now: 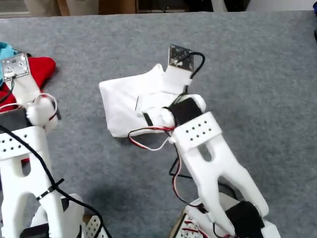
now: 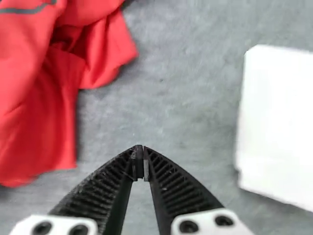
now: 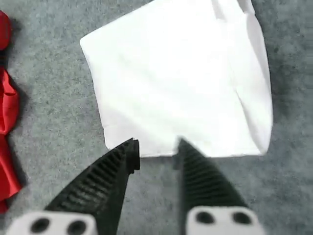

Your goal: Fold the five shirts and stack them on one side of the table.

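A folded white shirt lies mid-table on the grey cloth; it also appears as the white shirt and the white shirt. My right arm leans over it. The right gripper is open, its fingertips well above the shirt's near edge, with nothing between them. A crumpled red shirt lies at the far left, seen close up as the red shirt. My left gripper is shut and empty over bare cloth between the red and white shirts.
A bit of a teal shirt shows at the left edge behind the left arm. The grey table cover spreads open to the right and at the back. Red cloth edges the right wrist view.
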`<action>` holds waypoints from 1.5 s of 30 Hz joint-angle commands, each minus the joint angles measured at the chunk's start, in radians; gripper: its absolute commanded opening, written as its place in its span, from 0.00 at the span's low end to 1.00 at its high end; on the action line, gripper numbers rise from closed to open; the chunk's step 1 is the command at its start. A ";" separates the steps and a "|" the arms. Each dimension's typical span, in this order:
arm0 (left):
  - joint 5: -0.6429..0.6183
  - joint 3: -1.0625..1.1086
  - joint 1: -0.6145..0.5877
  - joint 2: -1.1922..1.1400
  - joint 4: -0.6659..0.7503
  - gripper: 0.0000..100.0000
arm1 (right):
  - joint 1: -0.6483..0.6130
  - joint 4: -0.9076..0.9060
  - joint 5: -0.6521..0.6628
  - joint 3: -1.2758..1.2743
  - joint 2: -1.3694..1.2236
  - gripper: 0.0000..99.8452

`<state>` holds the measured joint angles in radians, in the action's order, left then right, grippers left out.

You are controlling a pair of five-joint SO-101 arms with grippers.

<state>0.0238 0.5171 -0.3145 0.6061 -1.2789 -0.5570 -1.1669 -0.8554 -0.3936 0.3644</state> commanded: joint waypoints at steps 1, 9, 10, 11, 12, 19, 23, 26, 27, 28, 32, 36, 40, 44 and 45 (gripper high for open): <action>-0.124 -0.069 0.083 -0.042 0.023 0.02 | 0.005 0.046 -0.012 0.018 -0.038 0.03; -0.259 -0.370 0.227 -0.449 -0.071 0.02 | 0.088 0.089 -0.048 0.027 -0.147 0.01; -0.265 -0.423 0.247 -0.504 -0.097 0.02 | 0.102 0.089 -0.048 0.028 -0.166 0.01; -0.267 -0.479 0.267 -0.558 -0.123 0.02 | 0.116 0.089 -0.048 0.028 -0.189 0.01; -0.267 -0.532 0.288 -0.607 -0.150 0.02 | 0.128 0.089 -0.048 0.028 -0.213 0.01; -0.281 -0.885 0.351 -0.901 -0.305 0.02 | 0.173 0.091 -0.049 0.035 -0.366 0.01; -0.275 -1.063 0.351 -1.032 -0.347 0.02 | 0.173 0.098 -0.049 0.035 -0.414 0.01; -0.275 -1.192 0.358 -1.112 -0.377 0.02 | 0.186 0.121 -0.049 0.028 -0.432 0.01; -0.275 -1.226 0.359 -1.136 -0.382 0.02 | 0.193 0.124 -0.049 0.030 -0.435 0.01; -0.275 -1.260 0.362 -1.161 -0.387 0.02 | 0.200 0.126 -0.049 0.033 -0.441 0.01; -0.275 -1.347 0.388 -1.254 -0.385 0.02 | 0.245 0.172 -0.048 0.028 -0.492 0.01; -0.275 -1.404 0.400 -1.368 -0.373 0.02 | 0.288 0.204 -0.046 0.044 -0.579 0.01; -0.273 -1.473 0.385 -1.494 -0.371 0.02 | 0.315 0.203 -0.046 0.088 -0.662 0.01; -0.272 -1.565 0.342 -1.604 -0.377 0.02 | 0.351 0.201 -0.038 0.122 -0.694 0.01; -0.265 -1.590 0.330 -1.627 -0.377 0.02 | 0.363 0.201 -0.038 0.124 -0.694 0.01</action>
<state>-0.2463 -0.9743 0.0552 -0.9973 -1.6563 -0.2516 -0.9751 -0.8938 -0.3168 -0.3184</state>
